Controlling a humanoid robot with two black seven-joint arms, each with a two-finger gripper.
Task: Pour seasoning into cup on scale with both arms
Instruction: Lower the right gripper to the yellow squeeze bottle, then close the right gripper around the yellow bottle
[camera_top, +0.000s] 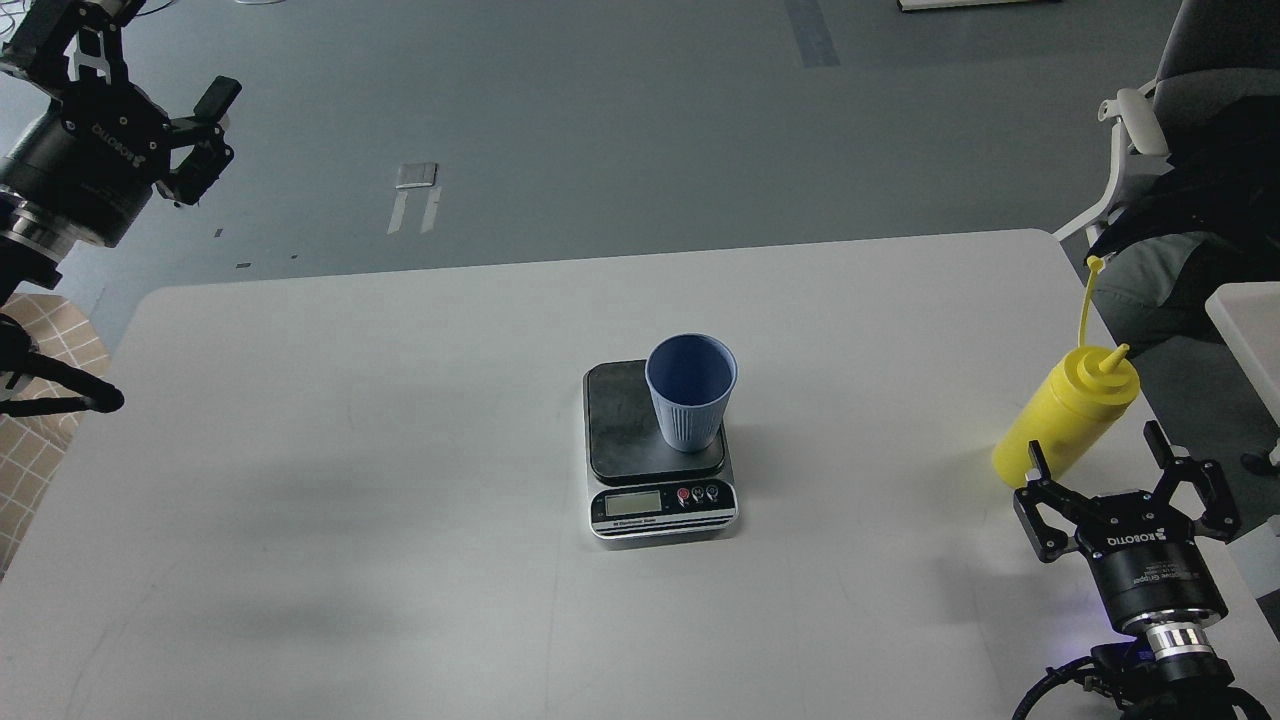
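Head view of a white worktop. At its centre lies the scale, display and three round buttons on the near edge; the light-blue cup stands upright on the dark weighing plate, toward the plate's right side, open mouth up. The yellow seasoning bottle stands near the right edge of the worktop, well apart from the scale, its pointed nozzle uppermost and its thin cap strap rising above the nozzle. The right tool sits just in front of the bottle's base, fingers spread wide and pointing away from the viewer, one finger beside the lower left of the bottle, the other off to its right; whether either finger touches the bottle cannot be told. The left tool is raised at the upper left, beyond the worktop's far corner, fingers spread wide and holding nothing. A chair stands past the far right corner.
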